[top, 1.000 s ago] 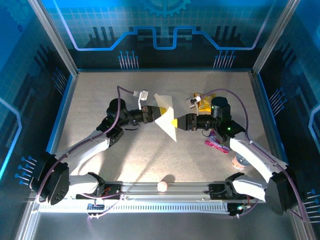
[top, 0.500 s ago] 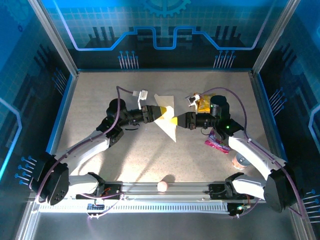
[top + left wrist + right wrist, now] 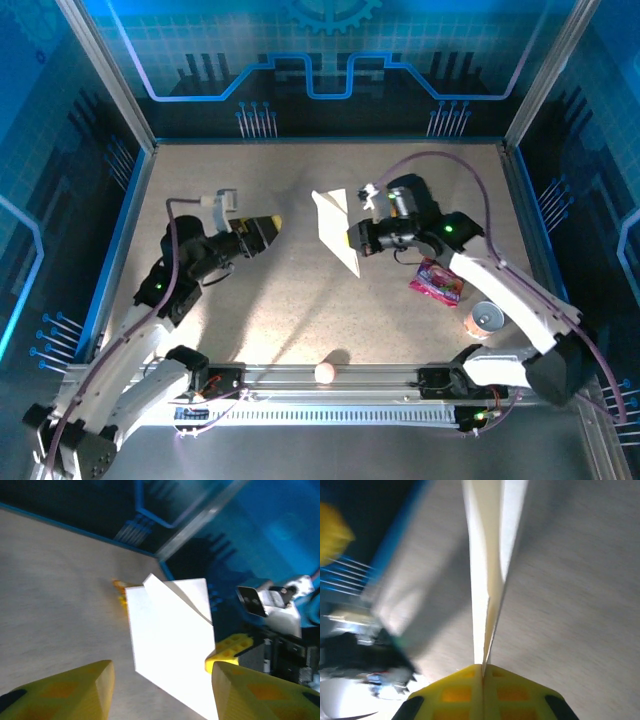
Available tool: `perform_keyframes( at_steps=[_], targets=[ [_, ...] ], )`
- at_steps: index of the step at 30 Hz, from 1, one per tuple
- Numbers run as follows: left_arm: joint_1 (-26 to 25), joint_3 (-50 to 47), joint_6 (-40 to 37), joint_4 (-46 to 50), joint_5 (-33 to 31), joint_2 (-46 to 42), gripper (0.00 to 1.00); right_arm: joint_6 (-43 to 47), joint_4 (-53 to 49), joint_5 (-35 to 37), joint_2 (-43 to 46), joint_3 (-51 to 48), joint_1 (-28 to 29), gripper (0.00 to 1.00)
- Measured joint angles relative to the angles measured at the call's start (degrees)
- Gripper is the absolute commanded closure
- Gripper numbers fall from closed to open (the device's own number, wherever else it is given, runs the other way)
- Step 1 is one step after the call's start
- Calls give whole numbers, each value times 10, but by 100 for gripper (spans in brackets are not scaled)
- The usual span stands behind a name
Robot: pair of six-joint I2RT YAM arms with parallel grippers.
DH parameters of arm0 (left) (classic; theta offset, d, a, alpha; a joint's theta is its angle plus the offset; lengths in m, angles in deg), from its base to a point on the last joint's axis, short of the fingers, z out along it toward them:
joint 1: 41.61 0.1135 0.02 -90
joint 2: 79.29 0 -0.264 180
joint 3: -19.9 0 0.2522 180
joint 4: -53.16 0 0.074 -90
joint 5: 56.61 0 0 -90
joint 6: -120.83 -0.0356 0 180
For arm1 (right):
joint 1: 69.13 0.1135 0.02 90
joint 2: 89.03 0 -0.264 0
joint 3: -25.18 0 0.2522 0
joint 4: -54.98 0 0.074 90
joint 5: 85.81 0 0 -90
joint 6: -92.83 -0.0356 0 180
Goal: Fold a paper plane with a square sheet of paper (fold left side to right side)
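Paper, white and folded into a narrow pointed shape, is held up in the air over the middle of the worktop, toward the back. The right hand is clamping its right edge. Seen from the right wrist, the yellow fingers are pressing together on the paper, which is showing edge-on as two layers splaying slightly apart; everything around it is blurring out.

The left hand is hovering well to the left of the paper, its fingers apart and gripping nothing. From the left wrist, the paper's near corner is running off the bottom of the frame, and the sheet is hiding most of a small yellow thing behind it.

A pink wrapper is lying to the right of the right hand. A can and a ball are sitting nearer the front.
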Motion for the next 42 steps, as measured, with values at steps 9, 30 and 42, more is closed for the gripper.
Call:
perform_keyframes(
  at_steps=[9, 30, 42],
  targets=[
    [2, 1, -28, 192, -186, -96, 43, -16, -261, 409, -255, 140, 133, 99],
    [4, 1, -25, 232, -204, -73, 43, -8, -267, 391, -482, 250, 184, 41],
    [3, -72, 58, 70, -58, 86, 49, -53, -100, 216, -181, 16, 97, 23]
  ],
)
